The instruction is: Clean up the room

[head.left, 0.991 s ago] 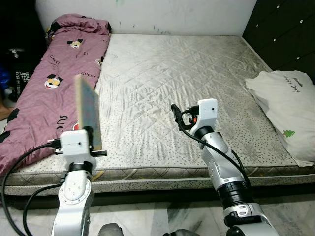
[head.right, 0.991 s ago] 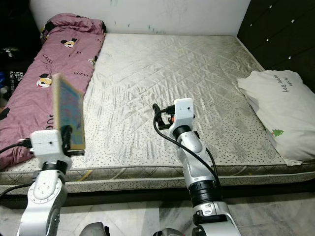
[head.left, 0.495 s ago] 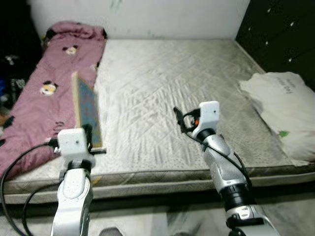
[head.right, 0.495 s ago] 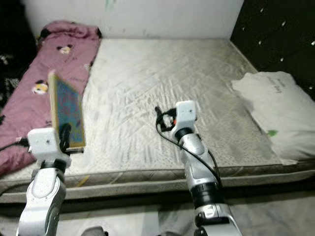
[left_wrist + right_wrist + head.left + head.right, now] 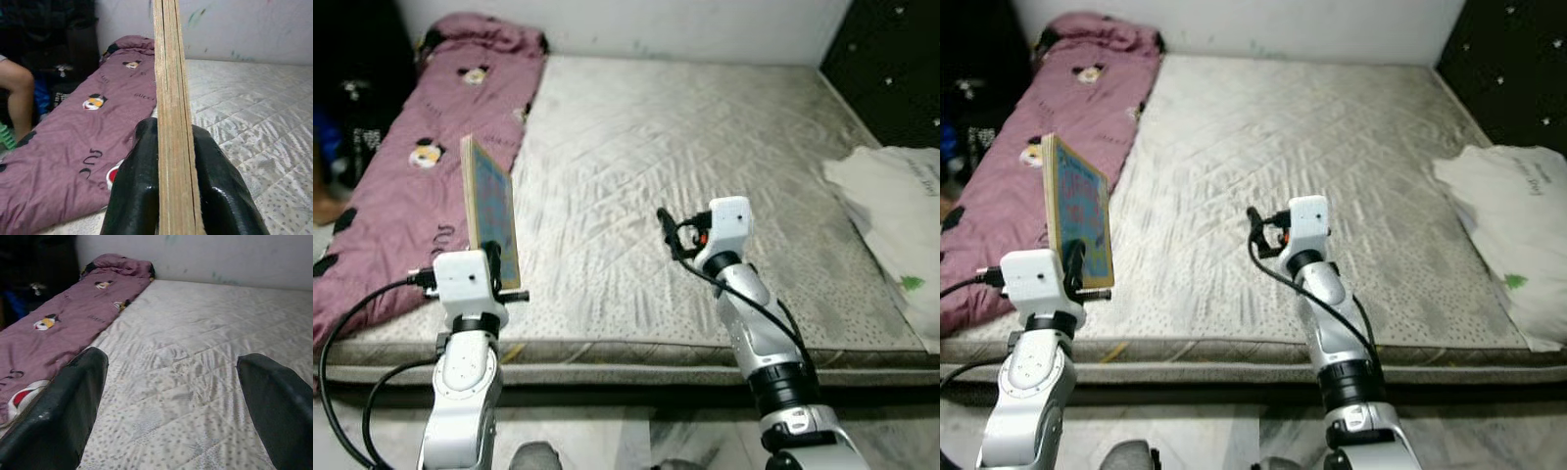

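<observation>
Board (image 5: 490, 212) clamped in my left gripper (image 5: 172, 161), held edge-on and upright above the near left corner of the mattress (image 5: 685, 157). Left wrist view: both black fingers (image 5: 134, 186) pressed flat against the two faces of the board, thin wooden edge running straight up between them. Long axis vertical, printed blue face turned toward the middle of the bed.

My right gripper (image 5: 168, 396) hangs over the mattress near its front edge, fingers spread wide, nothing between them; quilted cover visible through the gap.

Surroundings: purple cartoon-print blanket (image 5: 431, 147) along the left side of the bed, just beyond the board. White pillow (image 5: 901, 211) at the far right edge. Person's bare leg (image 5: 17, 93) beside the bed on the left.

Key relation: the board is already in the left gripper, well apart from the right one, with the bed directly ahead. Judgement: tidying is mid-carry; the board needs a place to go, and none can be made out here. Risk: a tall board pinched at its lower end may swing or twist in the grip.
</observation>
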